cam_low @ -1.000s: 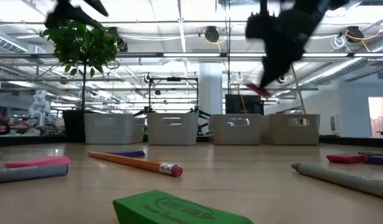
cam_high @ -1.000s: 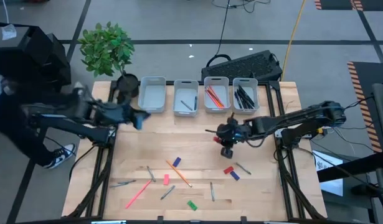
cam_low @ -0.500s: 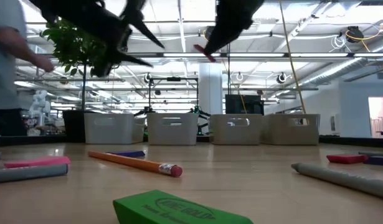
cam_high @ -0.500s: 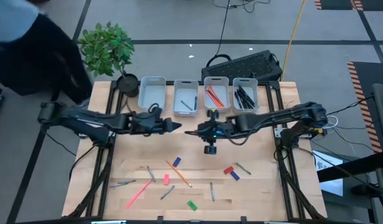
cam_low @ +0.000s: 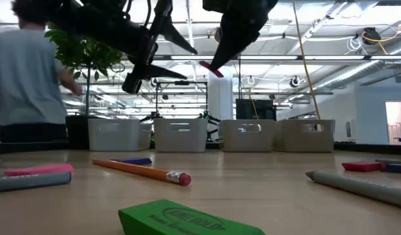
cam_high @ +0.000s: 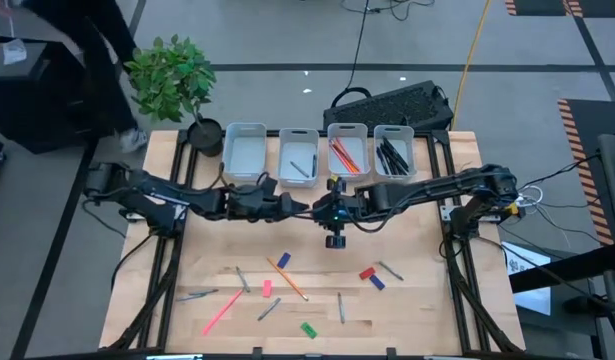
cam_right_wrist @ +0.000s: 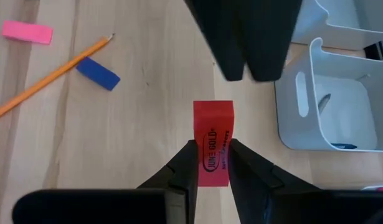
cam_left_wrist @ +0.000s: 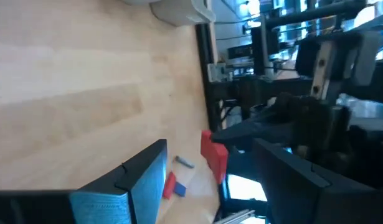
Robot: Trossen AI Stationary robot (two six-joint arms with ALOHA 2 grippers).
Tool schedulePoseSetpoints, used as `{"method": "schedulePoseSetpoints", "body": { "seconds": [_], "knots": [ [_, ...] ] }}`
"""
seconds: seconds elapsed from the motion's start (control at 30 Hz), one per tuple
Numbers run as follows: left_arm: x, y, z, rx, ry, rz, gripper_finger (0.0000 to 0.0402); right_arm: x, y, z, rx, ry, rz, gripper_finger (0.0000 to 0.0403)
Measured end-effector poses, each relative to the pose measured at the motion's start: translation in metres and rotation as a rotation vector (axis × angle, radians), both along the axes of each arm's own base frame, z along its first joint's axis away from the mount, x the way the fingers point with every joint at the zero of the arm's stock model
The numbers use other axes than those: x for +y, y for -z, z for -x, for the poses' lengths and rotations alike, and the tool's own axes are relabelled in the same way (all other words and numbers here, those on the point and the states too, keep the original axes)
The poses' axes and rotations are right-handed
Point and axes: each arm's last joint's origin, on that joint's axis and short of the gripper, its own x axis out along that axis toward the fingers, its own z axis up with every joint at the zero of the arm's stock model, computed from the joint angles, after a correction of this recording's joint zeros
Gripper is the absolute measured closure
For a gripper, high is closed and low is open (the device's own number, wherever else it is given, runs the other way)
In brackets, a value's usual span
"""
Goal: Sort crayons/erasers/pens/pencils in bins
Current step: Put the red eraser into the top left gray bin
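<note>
A red eraser [cam_right_wrist: 213, 118] hangs high over the table's middle, and my right gripper [cam_right_wrist: 212, 150] is shut on it. My left gripper [cam_low: 190, 63] is open, facing the right one from the table's left. Its fingertips [cam_right_wrist: 241, 56] stand just short of the eraser's free end, a gap between them. Four pale bins [cam_high: 245, 152], [cam_high: 298, 156], [cam_high: 347, 150], [cam_high: 394, 150] stand in a row at the far edge. The second holds grey pens, the third red and orange crayons, the fourth black pens. My right gripper pinches the red eraser between its two fingers, on its two long narrow sides [cam_right_wrist: 197, 155], at the end nearer the wrist. The printed face shows between the fingers, and the other end [cam_right_wrist: 213, 109] sticks out past the fingertips. The fingers slant down toward the table's left. The eraser is lifted clear of the table.
Loose on the near half lie an orange pencil [cam_high: 288, 278], blue erasers [cam_high: 284, 260] [cam_high: 377, 283], a pink eraser [cam_high: 267, 288], a red eraser [cam_high: 366, 272], a green eraser [cam_high: 308, 329], a pink crayon [cam_high: 220, 313] and grey pens. A potted plant [cam_high: 172, 75] stands far left, with a person beyond it.
My left gripper has swept from near the first bin toward the table's right. My right gripper has carried the red eraser toward the table's left. The two now face each other over the middle. A person has walked past behind the table's far left corner.
</note>
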Motion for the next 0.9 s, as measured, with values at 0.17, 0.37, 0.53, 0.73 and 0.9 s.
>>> {"method": "schedulePoseSetpoints", "body": {
  "seconds": [0.17, 0.37, 0.53, 0.73, 0.9],
  "knots": [
    [-0.011, -0.003, -0.012, -0.005, 0.031, -0.028, 0.0163, -0.002, -0.001, 0.000, 0.000, -0.017, 0.014, 0.0334],
    [-0.013, 0.001, -0.023, 0.037, 0.018, -0.070, 0.0163, 0.000, -0.001, -0.001, -0.001, -0.047, -0.019, 0.0334],
    [-0.013, 0.001, -0.031, 0.042, 0.029, -0.107, 0.0163, 0.000, -0.001, -0.001, -0.005, -0.047, -0.028, 0.0334],
    [-0.014, 0.000, -0.034, 0.046, 0.036, -0.120, 0.0163, -0.001, -0.001, 0.000, -0.006, -0.017, -0.039, 0.0334],
    [-0.017, 0.001, -0.034, 0.052, 0.069, -0.121, 0.0163, -0.003, -0.001, -0.001, -0.018, 0.009, -0.027, 0.0335]
  ]
}}
